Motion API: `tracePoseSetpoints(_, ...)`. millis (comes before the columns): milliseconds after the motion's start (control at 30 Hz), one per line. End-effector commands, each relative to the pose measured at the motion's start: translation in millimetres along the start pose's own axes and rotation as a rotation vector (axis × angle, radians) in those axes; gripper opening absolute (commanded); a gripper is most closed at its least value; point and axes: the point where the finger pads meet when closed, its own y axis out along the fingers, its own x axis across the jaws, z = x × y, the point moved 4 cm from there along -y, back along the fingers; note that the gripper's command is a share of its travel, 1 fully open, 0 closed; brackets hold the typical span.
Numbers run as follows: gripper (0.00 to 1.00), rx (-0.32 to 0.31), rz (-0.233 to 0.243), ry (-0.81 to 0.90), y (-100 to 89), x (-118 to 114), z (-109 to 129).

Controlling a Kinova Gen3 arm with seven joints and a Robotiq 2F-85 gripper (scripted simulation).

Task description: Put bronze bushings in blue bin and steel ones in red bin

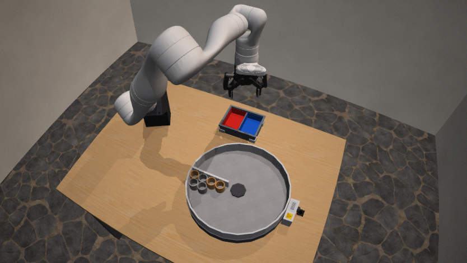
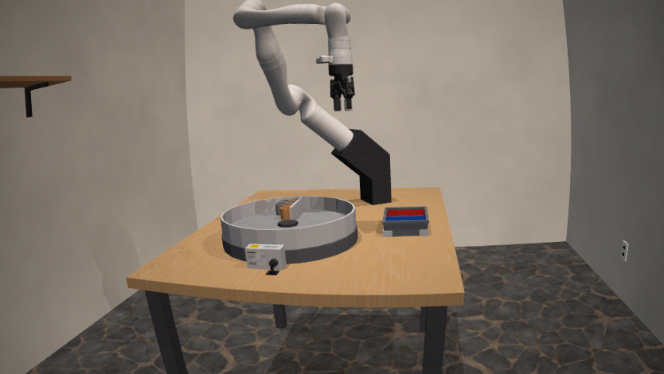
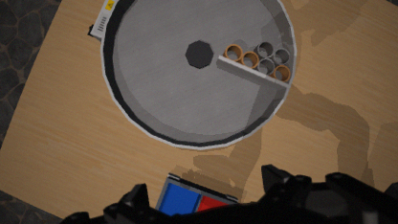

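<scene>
Three bronze bushings and three steel bushings stand clustered against a white fence bar at the left rim of the grey turntable. In the wrist view the bronze ones and the steel ones lie along the bar. The red bin and the blue bin sit side by side in one grey tray and look empty. My gripper hangs open and empty high above the table's far edge, beyond the tray. It also shows in the exterior view.
A black hub marks the turntable's centre, and a raised wall rings the disc. A white control box with a knob sits at the turntable's right rim. My arm's black base stands at the table's far left.
</scene>
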Motion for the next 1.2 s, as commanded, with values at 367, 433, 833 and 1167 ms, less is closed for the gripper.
tracePoseSetpoints(367, 1.0, -0.001, 0.002, 0.0, -0.6, -0.1, -0.2)
tracePoseSetpoints(433, 1.0, -0.001, 0.002, 0.0, -0.6, -0.1, -0.2)
tracePoseSetpoints(833, 0.19, -0.003, 0.002, -0.24, 39.4, 23.5, 27.4)
tracePoseSetpoints(1167, 0.19, -0.005, 0.002, -0.479, 79.5, 47.2, 55.0)
